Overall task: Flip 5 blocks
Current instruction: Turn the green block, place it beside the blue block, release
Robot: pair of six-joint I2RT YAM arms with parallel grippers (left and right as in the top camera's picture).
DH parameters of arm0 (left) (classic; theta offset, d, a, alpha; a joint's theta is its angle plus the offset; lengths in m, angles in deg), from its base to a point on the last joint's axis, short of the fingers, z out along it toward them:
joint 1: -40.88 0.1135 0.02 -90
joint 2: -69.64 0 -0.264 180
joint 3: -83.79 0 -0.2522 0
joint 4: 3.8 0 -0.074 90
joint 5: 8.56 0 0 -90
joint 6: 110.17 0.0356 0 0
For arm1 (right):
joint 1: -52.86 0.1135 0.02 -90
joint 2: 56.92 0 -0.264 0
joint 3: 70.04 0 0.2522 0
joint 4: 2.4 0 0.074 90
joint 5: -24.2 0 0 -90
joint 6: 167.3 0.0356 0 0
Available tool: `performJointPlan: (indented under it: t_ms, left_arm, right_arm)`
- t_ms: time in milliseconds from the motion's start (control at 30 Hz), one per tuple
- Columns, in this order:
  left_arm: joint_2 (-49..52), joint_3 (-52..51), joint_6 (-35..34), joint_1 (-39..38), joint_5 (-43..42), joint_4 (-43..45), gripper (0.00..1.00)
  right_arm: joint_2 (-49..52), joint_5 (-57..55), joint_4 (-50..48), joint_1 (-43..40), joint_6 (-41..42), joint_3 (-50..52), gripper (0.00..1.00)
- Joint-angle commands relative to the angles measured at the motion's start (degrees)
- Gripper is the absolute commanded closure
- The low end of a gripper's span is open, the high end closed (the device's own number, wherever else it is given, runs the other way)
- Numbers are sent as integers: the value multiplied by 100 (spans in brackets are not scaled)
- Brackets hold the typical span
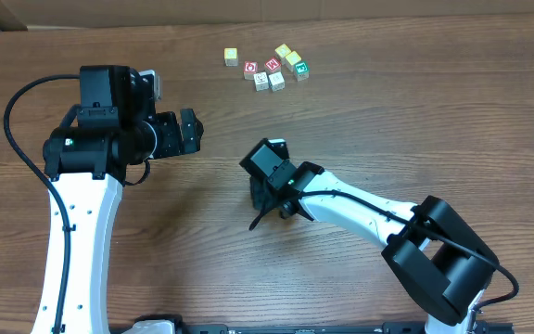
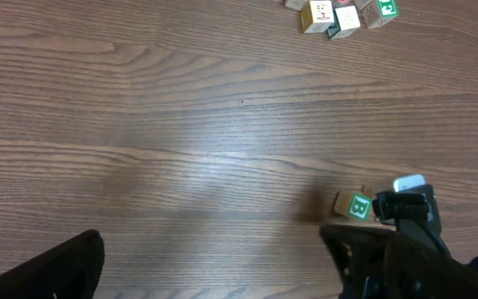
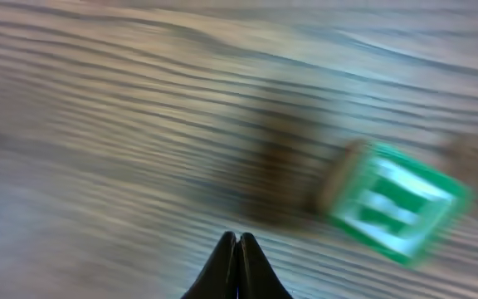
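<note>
Right claw (image 3: pixel 236 249): jaws pressed together, holding nothing, tips near the green-printed block (image 3: pixel 392 212); contact could not be told. Left claw (image 2: pixel 210 262): jaws wide apart, empty, well off from that block.

Whitish blocks (image 1: pixel 260 80) sat clustered well beyond it, among yellow cubes (image 1: pixel 231 57) and red cubes (image 1: pixel 250 68).

Judged the green-printed block light, rigid, smooth-faced wood, likely to skid or tumble under a nudge. Best taken square on two opposite side faces.

Wrist view was smeared and the letter unreadable. From overhead, my own wrist hid that block. In the wrist view, only the edge of a blue-printed block could be made out.
</note>
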Motion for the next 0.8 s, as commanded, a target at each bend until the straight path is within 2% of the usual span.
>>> performJointPlan:
  t_ms: [0,200,767]
  left_arm:
    - [13,107,44,-7,-4,4,0]
    - [13,107,44,-7,-7,2,0]
    - [13,107,44,-7,-7,2,0]
  right_arm:
    - [2,254,-212,-17,-116,-138,96]
    - [81,-647,-334,-17,20,-111,96]
    - [361,-844,-85,-120,13,-109,96]
